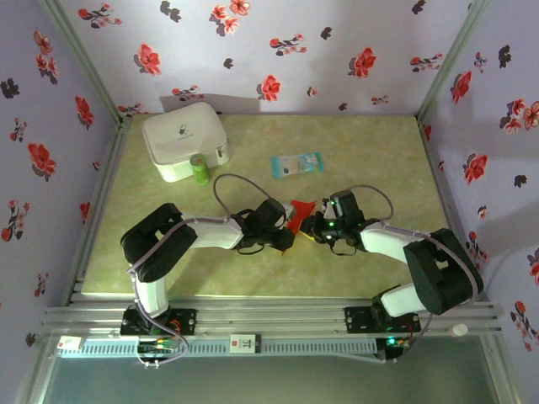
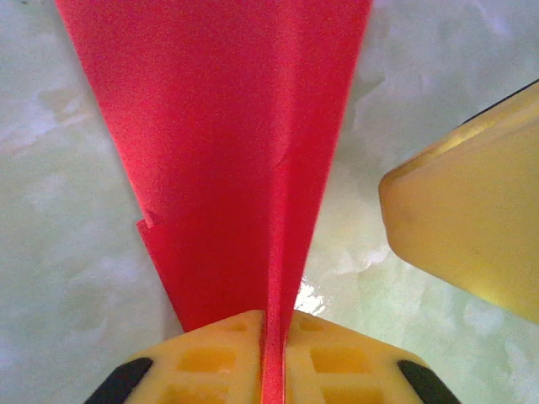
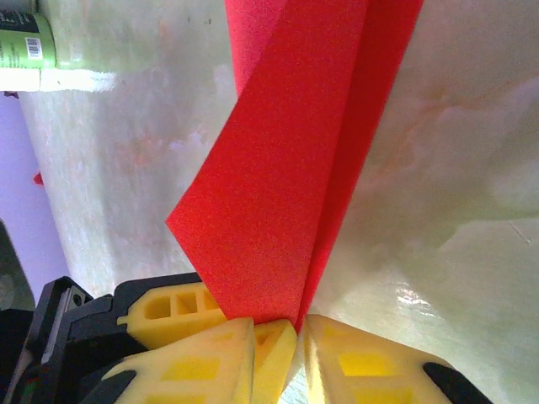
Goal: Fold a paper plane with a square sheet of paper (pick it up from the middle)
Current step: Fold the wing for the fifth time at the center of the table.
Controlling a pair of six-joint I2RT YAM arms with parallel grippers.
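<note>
Item: part-folded red paper plane [image 2: 244, 168], mid-table [image 1: 379, 168] between the arms, with left gripper [image 2: 274, 330] closing on its fold and right gripper [image 3: 299, 330] still part open (likely light, limp and easily creased, so best pinched along the centre fold).

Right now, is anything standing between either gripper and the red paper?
Nothing visible stands in the way. The left gripper is closing and the right gripper is still part open, directly at the red paper, which sits between their fingers.

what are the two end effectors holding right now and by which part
The thin folded bright red paper sheet, being pinched at its narrow end by the left end effector only; the right one holds nothing yet.
</note>
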